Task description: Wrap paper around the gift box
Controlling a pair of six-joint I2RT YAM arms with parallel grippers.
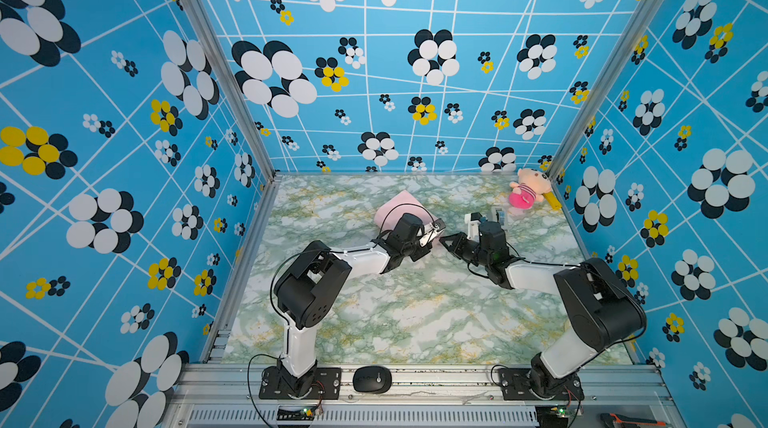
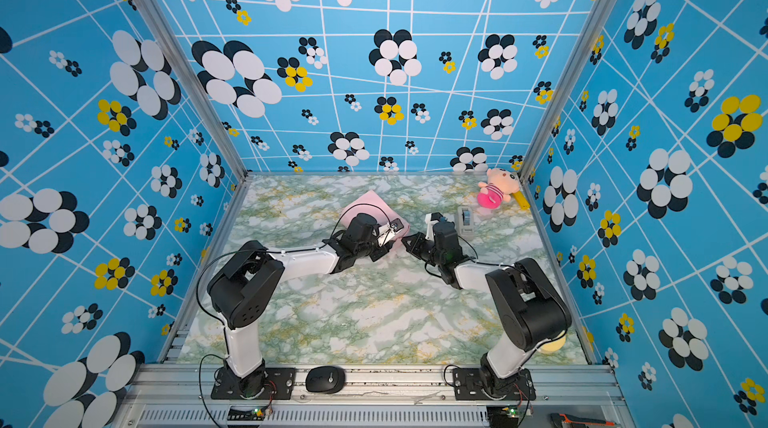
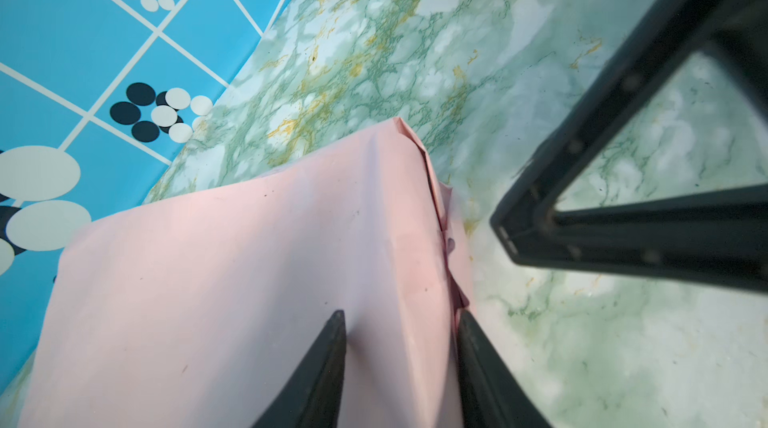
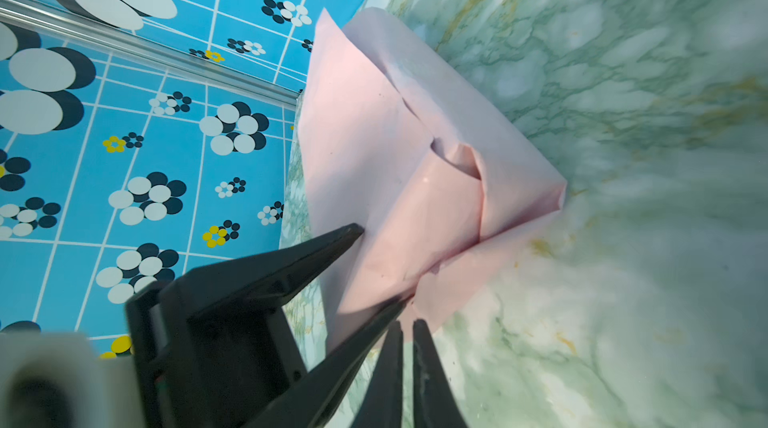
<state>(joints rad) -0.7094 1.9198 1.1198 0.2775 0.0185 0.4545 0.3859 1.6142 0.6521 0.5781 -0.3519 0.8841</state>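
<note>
Left fingers point(image 3: 322, 367): set partway apart and closed onto the paper point(image 3: 208, 280) at one corner of the parcel. One tip lies on the top face, the other at the folded side edge. The sheet bows up between them.

Right fingers point(image 4: 386, 376): almost together, only a thin slit between them, and nothing visible in the slit. The tips sit just beside the loose flap at the parcel's lower edge. Whether they touch it cannot be judged.

Paper: stands in a boxy shape with the pale pink face outward. In both top views it sits toward the back of the surface point(image 1: 415, 313), a little left of centre.

Gift box: wholly covered by the sheet, so none of its own surface shows.

Right wrist view: the end flaps of the parcel are folded inward, with an open pocket between them. A triangular flap lies flat on the surface.

Both arms reach in from the front, and their wrists come close together at the parcel's near right corner.

Tape dispenser point(image 2: 466, 220): stands right of the parcel, just behind the right wrist, apart from the paper.

Plush toy point(image 1: 528, 191): back right corner.

Computer mouse point(image 1: 372, 379): on the front rail between the arm bases.
</note>
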